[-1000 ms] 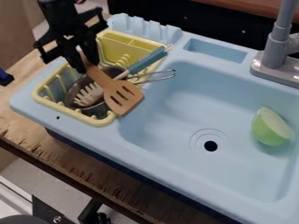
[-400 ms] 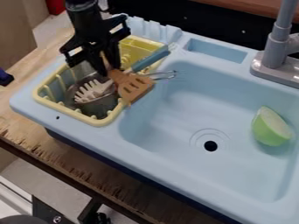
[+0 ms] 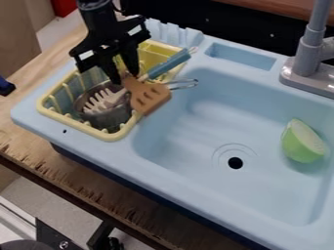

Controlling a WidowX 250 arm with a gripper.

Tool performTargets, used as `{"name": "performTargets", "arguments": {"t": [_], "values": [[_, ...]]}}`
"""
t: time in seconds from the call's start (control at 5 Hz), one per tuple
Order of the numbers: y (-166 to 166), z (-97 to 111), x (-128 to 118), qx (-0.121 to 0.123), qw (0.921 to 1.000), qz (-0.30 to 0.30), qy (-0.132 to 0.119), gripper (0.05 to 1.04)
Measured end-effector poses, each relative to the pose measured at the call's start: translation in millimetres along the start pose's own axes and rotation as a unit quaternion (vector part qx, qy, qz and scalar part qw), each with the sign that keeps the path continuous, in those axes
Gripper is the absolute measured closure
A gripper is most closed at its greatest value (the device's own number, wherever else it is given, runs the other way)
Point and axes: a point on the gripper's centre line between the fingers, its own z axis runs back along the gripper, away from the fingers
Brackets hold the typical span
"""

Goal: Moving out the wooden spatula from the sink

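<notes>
The black gripper [image 3: 124, 78] hangs over the yellow dish rack at the upper left, shut on the wooden spatula [image 3: 150, 97]. The spatula's slotted head slants down to the right, over the rack's right rim beside the basin. Most of its handle is hidden between the fingers and behind the gripper. The light blue sink [image 3: 196, 180] lies below and to the right.
The yellow rack [image 3: 78, 126] holds a metal pot [image 3: 111, 117] with a pale, pronged utensil [image 3: 104, 101]. A blue-handled tool [image 3: 168, 66] crosses the rack's right side. A green fruit half [image 3: 303, 141] lies in the basin; a grey faucet [image 3: 306, 61] stands upper right.
The gripper has moved to the right from its earlier place, and the spatula has gone with it. Its head now sits higher and further right, uncovering more of the pot.
</notes>
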Motion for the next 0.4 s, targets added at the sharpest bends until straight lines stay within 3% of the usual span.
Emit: {"name": "performTargets", "arguments": {"t": [0.2,0.4], "values": [[2.3,0.1,1.7,0.006,1.0,0.006,-0.005,0.23],[4.6,5.9,2.4,0.011,0.9999,0.0,-0.013,0.074]]}}
